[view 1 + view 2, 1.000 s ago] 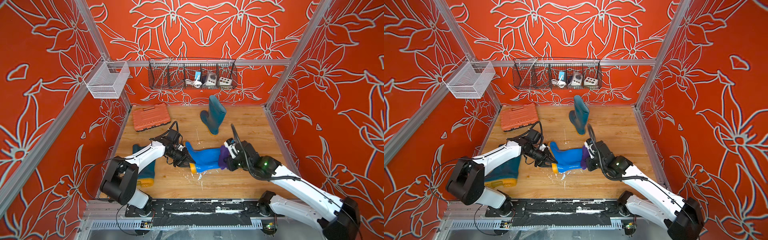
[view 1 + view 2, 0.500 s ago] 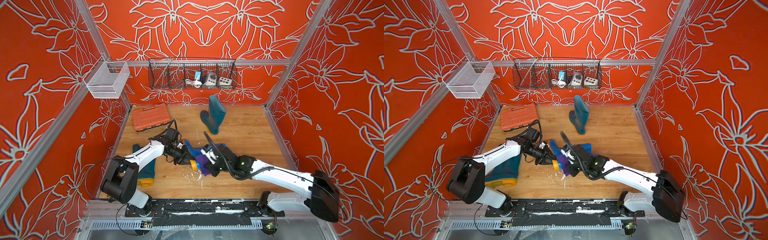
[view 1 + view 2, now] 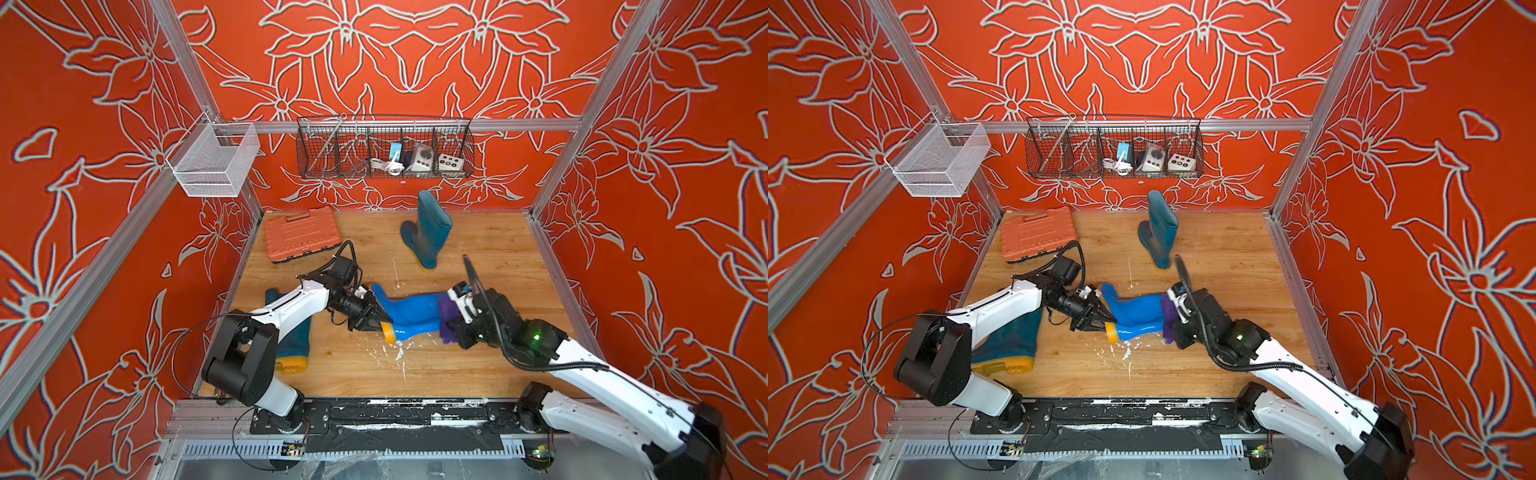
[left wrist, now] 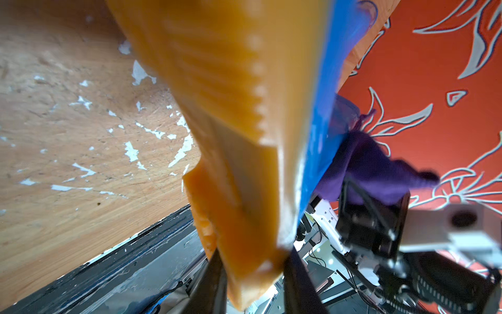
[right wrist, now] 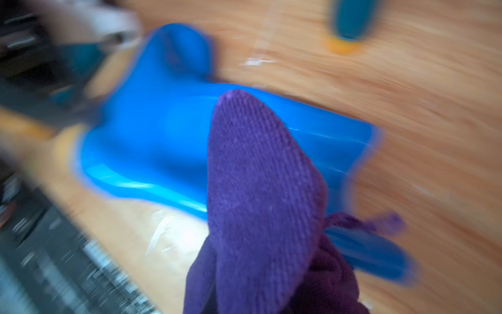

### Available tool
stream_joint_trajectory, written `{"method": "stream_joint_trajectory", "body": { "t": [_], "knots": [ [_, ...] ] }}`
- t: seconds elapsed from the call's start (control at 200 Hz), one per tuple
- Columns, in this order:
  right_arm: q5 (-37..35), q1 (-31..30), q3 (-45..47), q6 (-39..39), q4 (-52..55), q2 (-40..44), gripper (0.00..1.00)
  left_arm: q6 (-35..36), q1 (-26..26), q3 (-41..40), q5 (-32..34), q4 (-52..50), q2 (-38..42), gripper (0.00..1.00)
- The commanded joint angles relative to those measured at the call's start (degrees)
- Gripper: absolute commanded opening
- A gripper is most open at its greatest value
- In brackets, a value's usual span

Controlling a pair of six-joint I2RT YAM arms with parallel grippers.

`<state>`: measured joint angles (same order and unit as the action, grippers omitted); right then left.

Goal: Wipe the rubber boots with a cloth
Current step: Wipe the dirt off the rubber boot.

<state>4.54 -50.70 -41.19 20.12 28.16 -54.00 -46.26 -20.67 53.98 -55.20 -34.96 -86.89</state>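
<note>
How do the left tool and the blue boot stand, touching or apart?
Touching. The left wrist view shows the left tool clamped on the orange sole of the blue boot.

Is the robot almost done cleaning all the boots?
Can't call any boot finished. In hand: the left gripper pinches the yellow sole of the blue boot while the right gripper holds the purple cloth against its leg. Left, probably: the standing teal boot and the lying teal boot.
</note>
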Motion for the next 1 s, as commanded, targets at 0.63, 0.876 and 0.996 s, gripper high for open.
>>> {"method": "stream_joint_trajectory", "body": {
  "t": [0.63, 0.876, 0.996],
  "knots": [
    [5.0, 15.9, 6.1, 4.0, 5.6, 8.8, 0.0, 11.9, 0.6, 5.4, -5.0, -6.7, -3.6, 0.0],
    [1.4, -8.5, -9.9, -1.1, -3.1, -13.6, 0.0, 14.1, 0.6, 6.4, -6.1, -7.6, -5.9, 0.0],
    [3.4, -10.0, -14.9, -1.4, -4.7, -23.8, 0.0, 16.7, 0.6, 7.2, -5.0, -9.6, -6.6, 0.0]
  ]
}}
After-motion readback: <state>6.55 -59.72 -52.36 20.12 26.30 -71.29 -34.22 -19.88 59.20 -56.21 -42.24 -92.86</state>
